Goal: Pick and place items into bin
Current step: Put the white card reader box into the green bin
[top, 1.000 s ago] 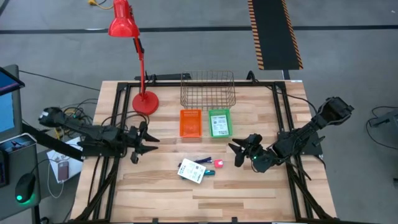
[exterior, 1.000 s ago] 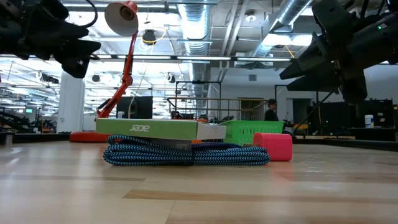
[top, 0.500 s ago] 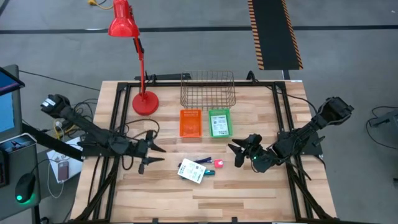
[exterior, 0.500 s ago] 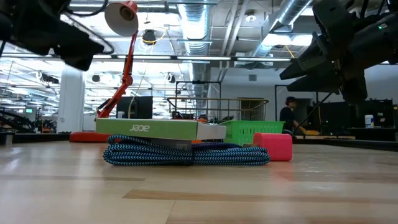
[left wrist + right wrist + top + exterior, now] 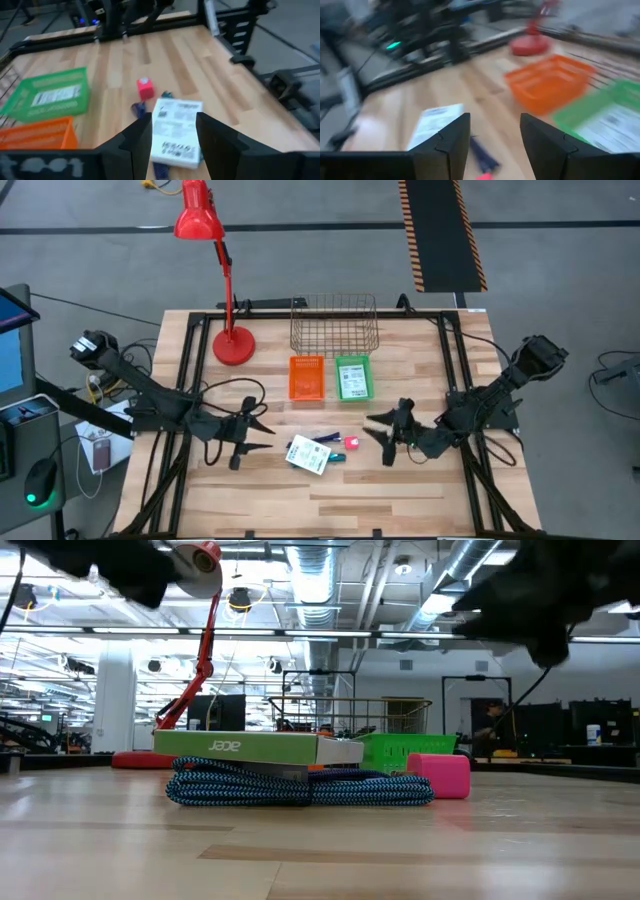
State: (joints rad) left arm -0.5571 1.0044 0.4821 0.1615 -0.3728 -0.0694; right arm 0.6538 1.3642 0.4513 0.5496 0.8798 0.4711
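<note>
A flat white and green box with black print lies on the table's middle, on top of a blue braided cord. A purple cord and a teal cord stick out from under it. A small red-pink piece stands on the wood just to the right. My left gripper is open and hovers left of the box; in its wrist view the box lies between its fingers. My right gripper is open and hovers right of the pink piece.
An orange bin and a green bin with a printed card in it stand side by side beyond the items. A wire basket stands behind them at the far edge. A red desk lamp stands far left.
My left gripper has swept toward the near edge and a little toward the table's right, and now hovers close to the white and green box's left side. My right gripper has shifted slightly toward the near edge and turned. The items have kept still.
</note>
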